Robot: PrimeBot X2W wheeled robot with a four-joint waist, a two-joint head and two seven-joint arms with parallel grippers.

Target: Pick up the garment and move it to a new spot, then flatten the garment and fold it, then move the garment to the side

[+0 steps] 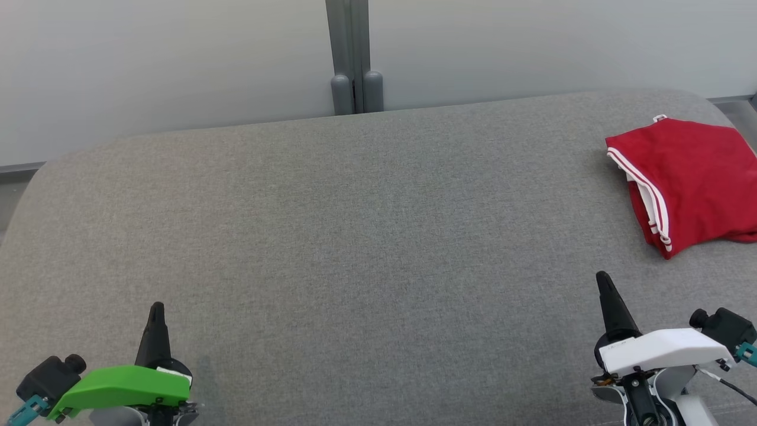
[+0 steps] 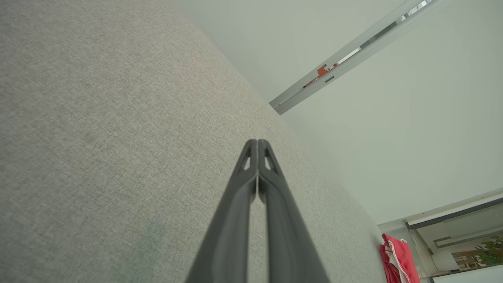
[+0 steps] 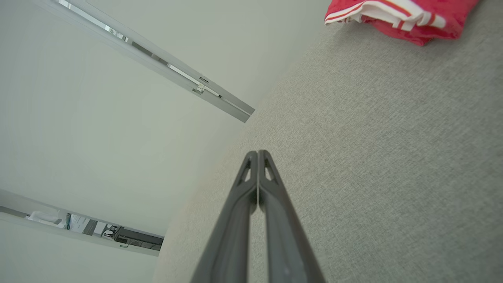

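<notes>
At the lower left of the head view the left gripper point(image 1: 157, 310), two long dark fingers under a bright green cover, points up the frame with its fingers pressed together on nothing; its own wrist view shows the tips meeting over bare cloth. At the lower right the right gripper point(image 1: 604, 279), the same dark fingers under a white cover, is likewise clenched and empty. Both hover low over the near edge of the broad grey woven-fabric surface point(image 1: 355, 236), well apart from each other and from the work — a parked pose, most likely. The middle of the surface lies open between them. Farther off, at the upper right of the frame, the red fabric garment point(image 1: 692, 177) with white striped trim rests on the cloth near its right edge, layered on itself with the striped hems stacked. That tidy stack, pushed off to one side, suggests the folding and the move aside are done, though how neatly I can't judge. Behind the surface stands a pale wall point(image 1: 177, 59) with a grey post point(image 1: 353, 53).
</notes>
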